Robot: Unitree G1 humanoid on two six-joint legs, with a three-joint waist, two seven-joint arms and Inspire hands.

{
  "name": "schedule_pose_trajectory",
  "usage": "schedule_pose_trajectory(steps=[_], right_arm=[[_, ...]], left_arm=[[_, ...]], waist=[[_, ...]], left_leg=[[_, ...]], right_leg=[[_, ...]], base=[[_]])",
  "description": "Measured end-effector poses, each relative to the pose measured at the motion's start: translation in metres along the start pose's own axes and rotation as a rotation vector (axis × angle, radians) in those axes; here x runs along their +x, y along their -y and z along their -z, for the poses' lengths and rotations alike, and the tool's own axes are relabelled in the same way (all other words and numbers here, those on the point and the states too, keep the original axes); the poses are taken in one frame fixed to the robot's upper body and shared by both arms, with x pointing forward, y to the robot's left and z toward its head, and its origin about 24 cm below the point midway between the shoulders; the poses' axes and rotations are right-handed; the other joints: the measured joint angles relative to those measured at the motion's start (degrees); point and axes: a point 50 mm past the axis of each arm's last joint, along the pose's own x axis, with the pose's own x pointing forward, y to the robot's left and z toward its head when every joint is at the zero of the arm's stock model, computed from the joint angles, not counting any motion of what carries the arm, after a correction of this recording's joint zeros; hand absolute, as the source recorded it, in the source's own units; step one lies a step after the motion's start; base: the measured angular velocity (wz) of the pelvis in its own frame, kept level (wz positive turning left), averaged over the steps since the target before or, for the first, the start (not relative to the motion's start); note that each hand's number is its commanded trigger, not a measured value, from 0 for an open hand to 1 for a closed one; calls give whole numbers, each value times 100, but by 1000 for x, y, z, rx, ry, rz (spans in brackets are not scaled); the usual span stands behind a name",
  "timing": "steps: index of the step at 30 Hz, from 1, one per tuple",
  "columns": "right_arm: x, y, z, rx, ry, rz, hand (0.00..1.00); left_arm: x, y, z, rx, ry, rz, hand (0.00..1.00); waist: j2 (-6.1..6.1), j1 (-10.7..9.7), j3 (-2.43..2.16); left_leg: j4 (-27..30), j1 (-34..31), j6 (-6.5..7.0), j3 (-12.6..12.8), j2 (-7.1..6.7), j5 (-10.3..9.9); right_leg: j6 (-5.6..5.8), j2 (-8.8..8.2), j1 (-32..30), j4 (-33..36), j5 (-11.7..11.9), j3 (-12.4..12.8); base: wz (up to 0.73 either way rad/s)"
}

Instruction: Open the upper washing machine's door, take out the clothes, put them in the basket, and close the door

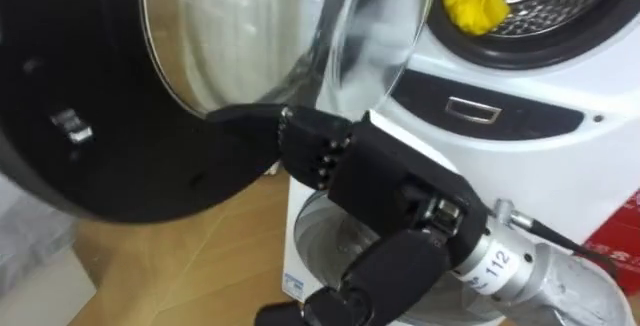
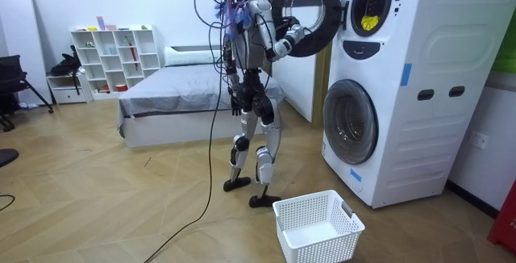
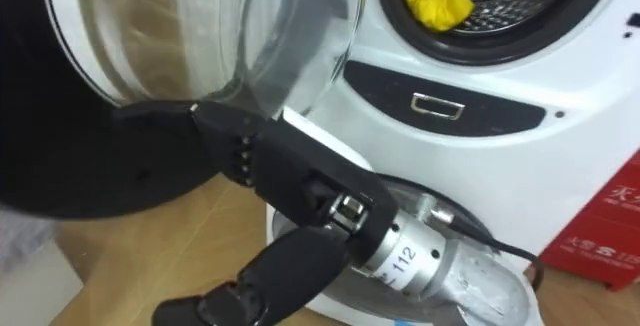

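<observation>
Cloth (image 1: pixel 472 1), yellow, lies in the upper washing machine's (image 1: pixel 600 66) drum mouth, well up and right of the right hand (image 1: pixel 390 181), whose straight fingers (image 1: pixel 305 144) (thumb spread apart) rest against the open door's (image 1: pixel 100 166) black rim.

Cloth (image 1: pixel 470 1) in upper drum (image 1: pixel 548 11), door (image 1: pixel 100 126) to its left (basket (image 2: pixel 318 251) below)

Both eye views look down from the robot's head, close against the open door (image 1: pixel 100 156) of the washing machine (image 2: pixel 403 93), which the distant room view faces from across the floor.
</observation>
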Motion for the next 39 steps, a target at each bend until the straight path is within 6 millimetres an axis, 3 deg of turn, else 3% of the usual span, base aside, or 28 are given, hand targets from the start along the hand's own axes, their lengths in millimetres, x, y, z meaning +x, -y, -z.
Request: schedule_pose_trajectory(steps=[5,7,12,18,33,38,39], right_arm=[[-20,8,-7,-63,-46,62,0],[-24,10,-8,-68,-51,83,0],[-29,13,-9,-81,-58,107,0],[-33,17,-11,-93,-62,134,0],[-33,17,-10,-97,-63,139,0],[-25,14,-10,-91,-47,109,0],[-18,12,-10,-90,-34,82,0]], left_arm=[[0,-3,2,-27,-9,-15,0],[0,-2,4,-21,-12,-13,0],[-1,0,6,-17,-16,-28,0],[-1,1,2,-22,-8,-36,0],[-2,2,6,-17,-15,-28,0],[-1,3,-4,-4,11,-10,0],[0,4,-7,2,21,-4,0]], waist=[[-6,-68,-4],[14,-200,7],[63,-405,18],[68,-436,16],[57,-360,11],[57,-175,13],[54,-58,13]], left_leg=[[-4,43,3,14,5,-3],[-4,43,3,11,11,-4],[-11,47,3,16,14,-4],[-42,110,2,77,17,-4],[-35,135,3,180,17,-4],[-84,125,4,225,22,-4],[-88,125,4,244,21,-4]], right_leg=[[-5,7,41,1,9,-1],[-12,11,42,2,14,1],[-26,17,41,14,27,20],[-32,31,67,22,34,82],[-32,49,49,5,73,156],[-45,61,0,21,92,190],[-51,78,-34,42,96,254]], base=[[0],[0],[-1],[-5],[-2],[-6],[-17]])
